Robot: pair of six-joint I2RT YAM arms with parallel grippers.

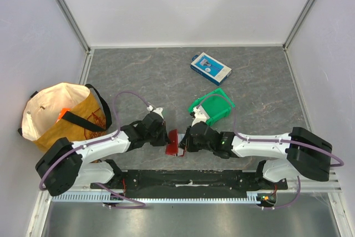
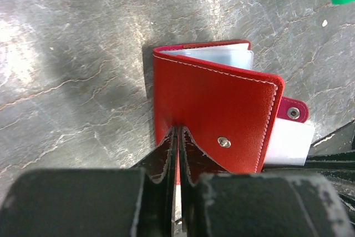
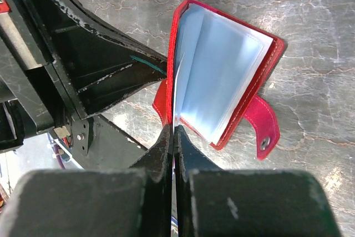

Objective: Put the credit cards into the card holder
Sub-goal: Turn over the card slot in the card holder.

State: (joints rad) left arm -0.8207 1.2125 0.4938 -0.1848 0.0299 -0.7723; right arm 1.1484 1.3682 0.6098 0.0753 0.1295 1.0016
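Left end effector: I am pinching my left end effector nearly shut on the outer red cover of the card holder, just beside its snap stud.
Right end effector: I am clamping my right end effector tight on a thin pale sleeve or card.
Card holder position: it is between my two arms with the front cover lifted, near the middle of the worktop's near side. I cannot tell whether its back cover is touching the surface.
Why held this way: I am judging that one grip on the front cover and one on a sleeve or card is letting me spread the fold so the sleeves are facing out.
Strap: the strap is hanging unfastened, so nothing is holding the covers together.
Credit cards: I am not seeing any plainly. A pale rectangle is showing beside the strap, and it could be a sleeve or a card.
Step in hand: probably opening the holder, with no loading begun.
Surroundings: a green bin is sitting just behind my right arm, with a blue-and-white box farther back and a cloth bag to the left.
Risk: the thin cover could be slipping from my left pinch.
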